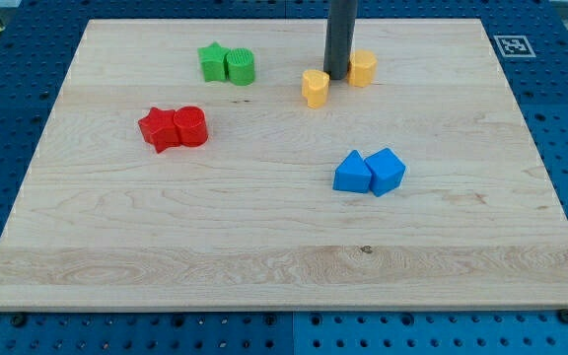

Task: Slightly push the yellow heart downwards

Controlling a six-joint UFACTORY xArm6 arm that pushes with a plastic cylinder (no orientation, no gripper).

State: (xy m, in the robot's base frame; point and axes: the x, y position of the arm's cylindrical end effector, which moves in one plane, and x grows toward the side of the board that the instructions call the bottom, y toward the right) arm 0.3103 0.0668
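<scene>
Yellow blocks point(316, 87) two, my tip point(336, 77) between them; two red point(174, 128), two green point(227, 64), two blue point(369, 172); fingers none.

green star point(211, 61): upper left of bench, touching green cylinder on its right
green cylinder point(241, 67): upright, just right of the star
red star point(159, 129): left side of bench, below the green pair, touching red cylinder
red cylinder point(191, 126): just right of the red star
blue triangular block point(351, 173): right of centre, touching blue cube
blue cube point(387, 171): just right of the triangular block, turned corner-on
yellow block, rounded point(363, 68): near top centre, exact shape unclear
bench point(264, 266): light wood board on blue perforated base
marker tag point(511, 45): black-and-white, off board's top right corner
</scene>
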